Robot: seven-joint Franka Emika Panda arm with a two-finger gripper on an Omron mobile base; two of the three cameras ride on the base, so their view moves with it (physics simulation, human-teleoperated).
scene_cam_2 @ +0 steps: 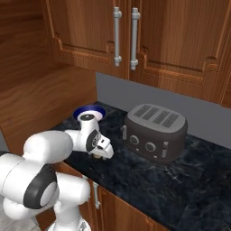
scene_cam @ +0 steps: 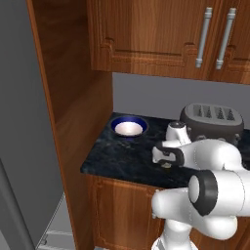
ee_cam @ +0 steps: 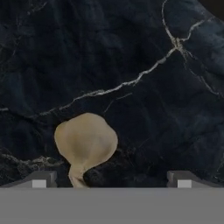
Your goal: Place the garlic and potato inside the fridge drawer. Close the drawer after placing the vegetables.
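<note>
On the dark marbled worktop point(ee_cam: 131, 65), pale beige garlic point(ee_cam: 86, 142), bulbous, stem tapering toward the wide-spread, empty pincer point(ee_cam: 112, 180).

Dark marble counter point(scene_cam: 117, 154) w/ pale veins is seen atop wooden cabinets. Blue bowl point(scene_cam: 129, 126) is set at its back left corner. Dark 4-slot toaster point(scene_cam_2: 155, 131) is set toward the rear, right of bowl. Garlic point(ee_cam: 85, 145) is laid directly on the counter, near front.
</note>
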